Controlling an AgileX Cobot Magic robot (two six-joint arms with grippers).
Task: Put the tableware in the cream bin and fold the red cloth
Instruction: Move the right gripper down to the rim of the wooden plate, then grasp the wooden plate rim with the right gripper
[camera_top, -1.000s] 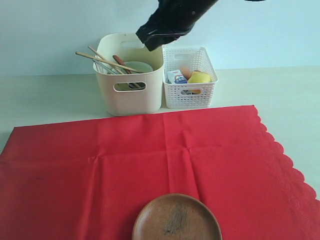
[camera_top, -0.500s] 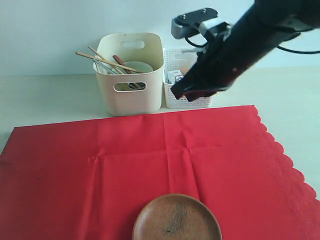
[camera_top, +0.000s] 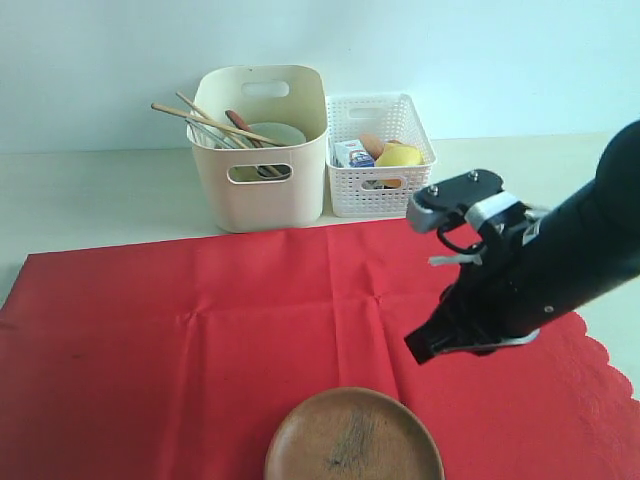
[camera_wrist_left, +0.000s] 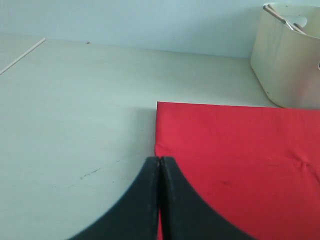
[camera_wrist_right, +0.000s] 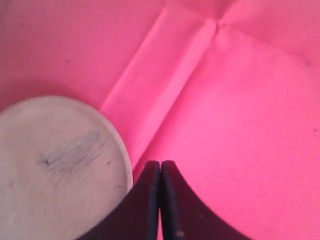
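Your right tool is closed on nothing, poised over the red cloth just beside the round brown plate. Your left tool is closed too, above the cloth's edge. The cream bin holds chopsticks.

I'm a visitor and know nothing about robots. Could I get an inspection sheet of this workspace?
Surface: pale table, faint scuffs.
Job's things: red cloth spread flat, unfolded; round brown plate on its near edge; cream bin behind, holding chopsticks and a white bowl.
Clutter: white lattice basket beside the bin, holding a small carton and a yellow item.
Grippers: left gripper shut, empty, by the cloth's edge; right gripper shut, empty, above the cloth near the plate.
Cables: black loop on the right arm.
Surroundings: plain pale wall.
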